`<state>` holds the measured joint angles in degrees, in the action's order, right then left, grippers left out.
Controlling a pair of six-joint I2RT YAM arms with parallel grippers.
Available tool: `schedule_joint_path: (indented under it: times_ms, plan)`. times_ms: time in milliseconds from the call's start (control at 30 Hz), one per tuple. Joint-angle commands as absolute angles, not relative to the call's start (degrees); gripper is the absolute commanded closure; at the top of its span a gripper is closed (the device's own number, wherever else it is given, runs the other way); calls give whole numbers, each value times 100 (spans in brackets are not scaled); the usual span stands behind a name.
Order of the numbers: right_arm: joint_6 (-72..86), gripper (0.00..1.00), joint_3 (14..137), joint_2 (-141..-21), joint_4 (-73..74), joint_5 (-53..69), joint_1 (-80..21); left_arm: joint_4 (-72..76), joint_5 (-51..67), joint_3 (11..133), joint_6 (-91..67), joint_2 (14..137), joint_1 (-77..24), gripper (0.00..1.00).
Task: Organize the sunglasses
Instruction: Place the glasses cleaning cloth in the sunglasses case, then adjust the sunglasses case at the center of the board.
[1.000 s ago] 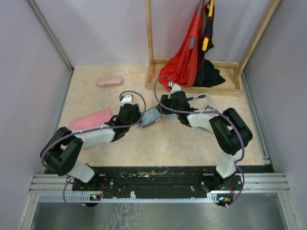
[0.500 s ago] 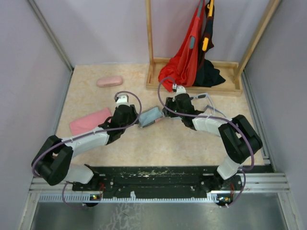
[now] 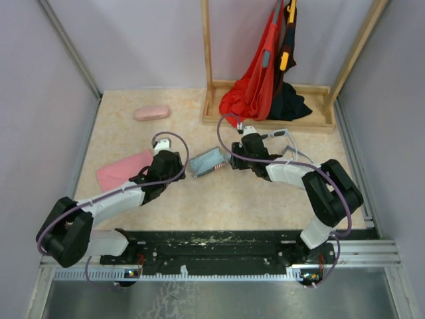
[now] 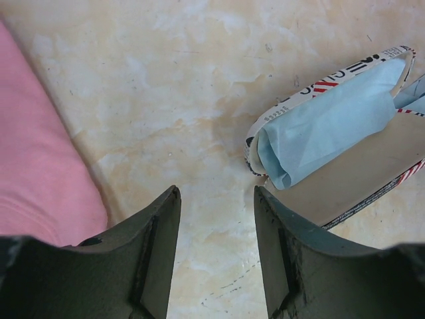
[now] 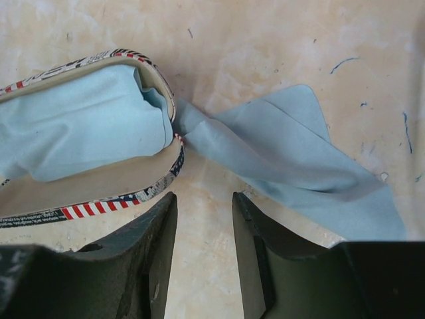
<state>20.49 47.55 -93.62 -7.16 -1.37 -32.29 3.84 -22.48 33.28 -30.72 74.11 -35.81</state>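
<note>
Left claw (image 4: 216, 199): open, with nothing between its two dark fingers. It hangs over the bare table (image 3: 219, 199), at the lower middle of the wrist picture.
Right claw (image 5: 204, 203): also open, though the gap is a little narrow. Only table surface shows between the fingers.
Sunglasses (image 3: 279, 135): only the pair with the thin grey frame can be seen. It lies on the table right of centre in the top picture, just beside the right arm and below the wooden stand (image 3: 265, 123). No claw touches it.
Printed case (image 3: 206, 161): lies open at the centre of the top picture, between the two claws and apart from both.
Blue cloth in the case (image 4: 325, 126): folded, lying on the beige inside of the case, at the upper right of the left wrist picture.
Second blue cloth (image 5: 299, 159): lies flat on the table at the right of the right wrist picture. One corner reaches the rim of the case.
Pink pouch (image 3: 123, 169): flat on the table at the left, near the left claw.
Pink case (image 3: 151, 113): closed, at the upper left of the table, well apart from the arms.
Red bag (image 3: 255, 86): hangs on the wooden stand at the top.
</note>
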Motion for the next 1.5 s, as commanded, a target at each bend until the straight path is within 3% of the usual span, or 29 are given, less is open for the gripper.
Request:
schedule_joint_path:
  times_ms: [0,267,533,867,1467]
  plan:
    - [1917,61,4726,-9183,-830,58,-3349,171,-2310,3223,-3136,7153,-3520,46]
    - [1932,61,4645,-8828,-629,-772,-3443,-24,-2385,3166,-3111,6842,-3467,46]
    - [1473,60,5661,-9372,-254,-801,-3266,-24,-2212,3228,-3086,7008,-3400,45]
    - [1302,61,6572,-10212,361,-709,-3252,-28,-1877,3904,-3053,8291,-3164,47]
    - [1209,62,6182,-9866,524,177,-3329,122,-1836,4951,-2810,9734,-3079,46]
